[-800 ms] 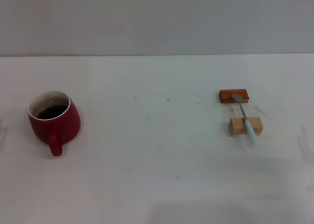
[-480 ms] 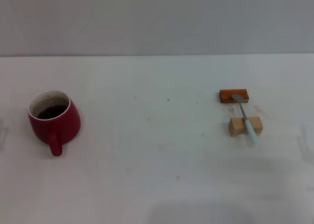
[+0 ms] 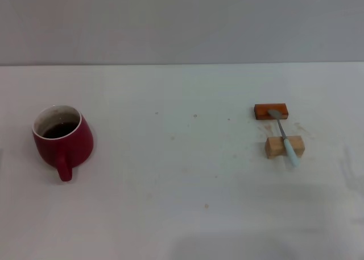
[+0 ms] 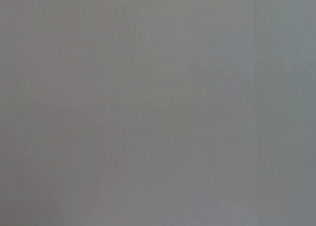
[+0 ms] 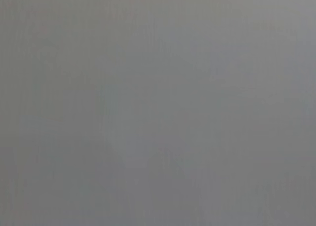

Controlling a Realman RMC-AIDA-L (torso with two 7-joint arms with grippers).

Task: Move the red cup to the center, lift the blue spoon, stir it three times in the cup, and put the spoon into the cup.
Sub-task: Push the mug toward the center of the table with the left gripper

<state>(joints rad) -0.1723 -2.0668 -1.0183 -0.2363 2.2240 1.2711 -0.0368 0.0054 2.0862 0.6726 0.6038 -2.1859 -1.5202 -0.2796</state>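
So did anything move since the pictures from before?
Nothing visibly moved. The red cup sits on the left side of the table, and the blue spoon lies across the orange-brown block and the tan wooden block. No claw shows in any view.

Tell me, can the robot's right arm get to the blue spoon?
Probably yes. The blue spoon lies on the robot's right side, propped across an orange-brown block and a tan wooden block, with nothing over or around it. The right arm itself isn't in view.
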